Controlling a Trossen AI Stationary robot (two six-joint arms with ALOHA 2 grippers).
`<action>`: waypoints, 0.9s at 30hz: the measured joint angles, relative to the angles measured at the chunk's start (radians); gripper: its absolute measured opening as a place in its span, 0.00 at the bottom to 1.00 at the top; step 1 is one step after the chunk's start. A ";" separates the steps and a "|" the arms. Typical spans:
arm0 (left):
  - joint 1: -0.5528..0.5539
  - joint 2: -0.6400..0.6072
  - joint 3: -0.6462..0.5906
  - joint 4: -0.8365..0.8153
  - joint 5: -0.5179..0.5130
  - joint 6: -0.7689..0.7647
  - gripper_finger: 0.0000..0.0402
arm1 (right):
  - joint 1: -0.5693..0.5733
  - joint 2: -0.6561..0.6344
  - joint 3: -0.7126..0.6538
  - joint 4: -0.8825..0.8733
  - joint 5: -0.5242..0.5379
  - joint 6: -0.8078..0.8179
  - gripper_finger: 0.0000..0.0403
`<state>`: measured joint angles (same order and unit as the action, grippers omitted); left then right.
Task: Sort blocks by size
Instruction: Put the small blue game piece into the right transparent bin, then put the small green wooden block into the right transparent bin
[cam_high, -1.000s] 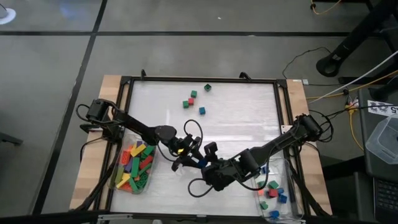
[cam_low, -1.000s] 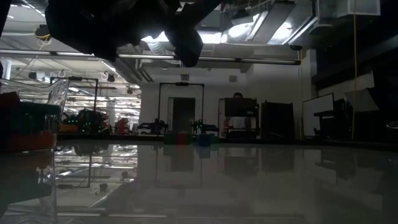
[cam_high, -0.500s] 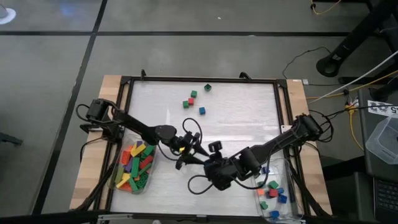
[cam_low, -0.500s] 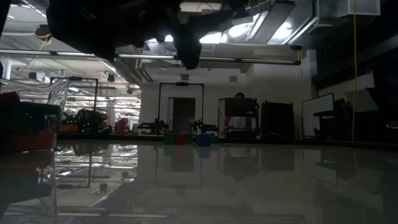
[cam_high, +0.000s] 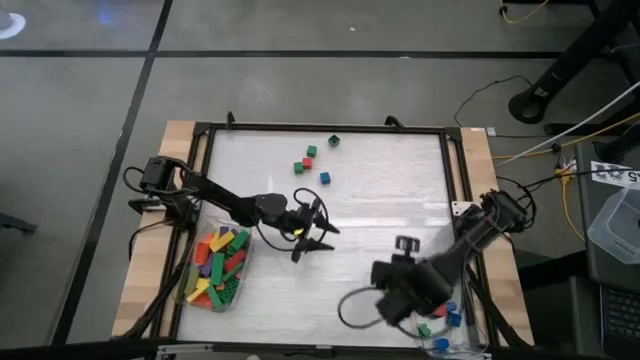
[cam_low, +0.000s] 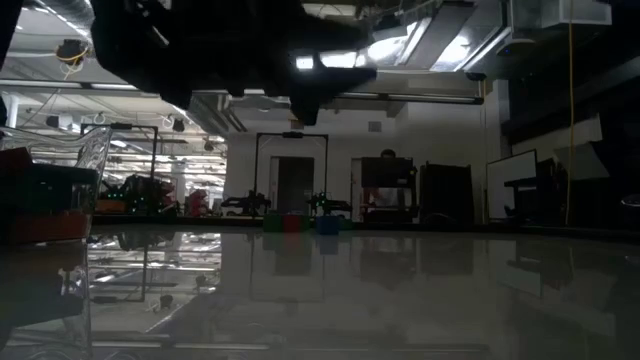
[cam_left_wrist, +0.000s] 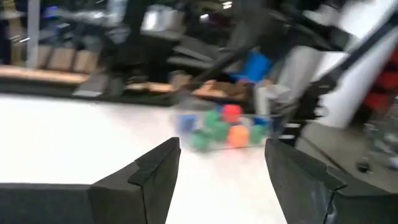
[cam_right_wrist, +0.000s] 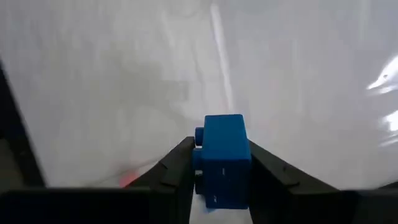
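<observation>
Holding a small blue block in the right gripper, clenched on its flanks; the brick stands proud above the fingertips, studs showing on its side. Landmark for everything below: the right tub, clear plastic, at the near-right corner of the white mat. The right gripper sits just beside that tub, on its mat side.

Risks as I see them:
- Grip is low on the brick. Smooth hard plastic against dark fingers, so a quick wrist swing could twist it out short of the tub.
- The tub wall is thin and clear, hard to read from above. Coming in low could clip the rim and shove the tub.
- Dropping from height: a squarish brick will bounce off the small blocks already inside.

Left gripper is released, jaws spread wide and empty, well apart from the right tub, over mid-mat. Its wrist camera looks straight at that tub's contents.

The left tub, on the far side of the mat from the right tub, holds the long bricks, rectangular, green, red, yellow, orange. Five loose cubes lie at the mat's back, farthest from the right tub. The mat is glossy and throws glare.
</observation>
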<state>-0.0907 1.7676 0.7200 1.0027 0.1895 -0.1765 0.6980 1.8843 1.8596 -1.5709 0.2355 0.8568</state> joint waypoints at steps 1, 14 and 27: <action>0.012 0.000 0.000 -0.010 -0.012 -0.002 0.56 | 0.020 0.000 -0.016 0.006 -0.015 0.038 0.29; 0.170 0.000 0.000 -0.158 -0.069 0.009 0.56 | 0.247 -0.002 -0.093 0.001 -0.072 0.442 0.31; 0.347 0.000 0.000 -0.311 -0.434 0.080 0.56 | 0.264 -0.002 -0.184 0.000 -0.159 0.552 0.60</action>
<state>0.2559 1.7676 0.7200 0.6920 -0.2449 -0.0960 0.9616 1.8828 1.6758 -1.5714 0.0768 1.4084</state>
